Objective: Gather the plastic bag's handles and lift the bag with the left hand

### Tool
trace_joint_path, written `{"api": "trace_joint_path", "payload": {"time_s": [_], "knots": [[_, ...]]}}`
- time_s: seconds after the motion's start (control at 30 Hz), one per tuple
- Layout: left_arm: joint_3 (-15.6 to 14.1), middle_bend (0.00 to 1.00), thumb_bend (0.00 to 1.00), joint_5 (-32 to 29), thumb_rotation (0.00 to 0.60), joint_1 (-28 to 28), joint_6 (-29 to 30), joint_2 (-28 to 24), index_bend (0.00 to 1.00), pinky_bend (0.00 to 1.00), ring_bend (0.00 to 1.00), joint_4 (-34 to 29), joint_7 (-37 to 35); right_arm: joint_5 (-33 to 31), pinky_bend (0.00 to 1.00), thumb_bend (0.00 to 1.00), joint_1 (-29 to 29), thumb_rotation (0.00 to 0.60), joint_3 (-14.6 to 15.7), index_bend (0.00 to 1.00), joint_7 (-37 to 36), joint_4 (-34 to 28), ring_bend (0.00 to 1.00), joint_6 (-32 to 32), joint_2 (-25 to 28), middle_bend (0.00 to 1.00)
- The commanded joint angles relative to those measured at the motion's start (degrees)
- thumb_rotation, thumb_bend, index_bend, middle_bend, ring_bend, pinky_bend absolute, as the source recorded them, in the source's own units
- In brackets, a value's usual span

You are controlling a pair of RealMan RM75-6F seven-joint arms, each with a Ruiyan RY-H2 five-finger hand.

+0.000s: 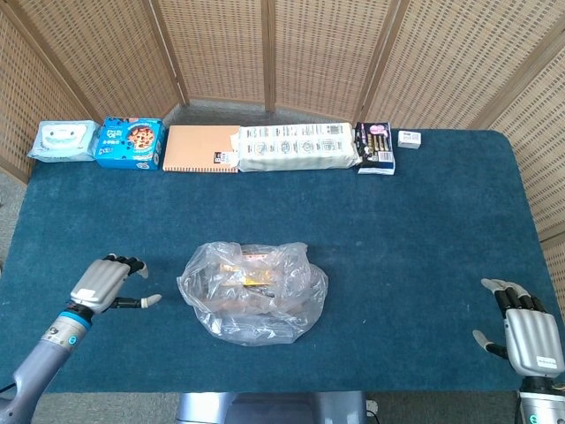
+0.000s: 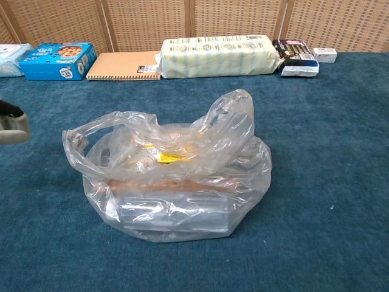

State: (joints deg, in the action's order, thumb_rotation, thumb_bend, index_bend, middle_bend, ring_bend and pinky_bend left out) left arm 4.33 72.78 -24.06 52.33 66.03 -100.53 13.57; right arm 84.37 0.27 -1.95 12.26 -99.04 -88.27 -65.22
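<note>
Plastic bag: a clear plastic bag (image 1: 252, 293) sits near the middle of the worktop (image 1: 415, 230), towards the front edge; it is crumpled and slumped, with packaged goods inside, among them something with a yellow label.
Bag handles: in the chest view one handle (image 2: 85, 139) loops out low on the left of the bag (image 2: 176, 176), and the other handle (image 2: 234, 115) stands up on the right; they are apart and nothing touches either.
Left hand: the left hand (image 1: 108, 283) is over the worktop just left of the bag, not touching it; its fingers are spread, the thumb points towards the bag, and it holds nothing. In the chest view only a sliver of it (image 2: 12, 125) shows at the left edge.
Right hand: the right hand (image 1: 528, 329) is at the front right corner of the worktop, well apart from the bag, back upward, fingers apart, holding nothing.
Back row: along the far edge lie a wet-wipes pack (image 1: 62, 140), a blue biscuit box (image 1: 131, 143), an orange spiral notebook (image 1: 203, 148), a long pale package (image 1: 298, 146), a dark packet (image 1: 376, 147) and a small white box (image 1: 409, 139).
Backdrop: a woven screen (image 1: 265, 49) stands behind the worktop.
</note>
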Motion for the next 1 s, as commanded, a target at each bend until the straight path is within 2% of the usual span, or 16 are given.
{"api": "trace_joint_path", "payload": {"time_s": [0.03,0.17,0.6,1.0], "knots": [[0.0,0.25,0.00,-2.1,0.000,-1.9,-3.3,0.3,0.29,0.28,0.24,-1.2,-1.2,-0.1,0.25,0.11,-0.1,0.600,0.0,0.20,-0.2,0.1,0.22,-0.1,0.0,0.24],[0.2,0.23,0.00,-3.8,0.000,-4.3,-8.7,-0.8,0.24,0.28,0.20,-2.3,-5.4,-0.1,0.25,0.11,-0.4,0.600,-0.1,0.20,-0.5,0.3,0.22,-0.4,0.2,0.24],[0.1,0.23,0.00,-2.5,0.000,-7.3,-10.7,0.1,0.23,0.28,0.20,-2.4,-8.4,-0.1,0.24,0.10,-1.2,0.600,0.0,0.20,-1.4,0.7,0.22,-0.9,0.4,0.24],[2.1,0.23,0.00,-5.6,0.000,-12.4,-13.4,3.7,0.23,0.28,0.20,-2.6,-9.1,-0.1,0.24,0.11,-2.3,0.600,0.1,0.20,-3.0,1.6,0.22,-1.8,0.5,0.24]]}}
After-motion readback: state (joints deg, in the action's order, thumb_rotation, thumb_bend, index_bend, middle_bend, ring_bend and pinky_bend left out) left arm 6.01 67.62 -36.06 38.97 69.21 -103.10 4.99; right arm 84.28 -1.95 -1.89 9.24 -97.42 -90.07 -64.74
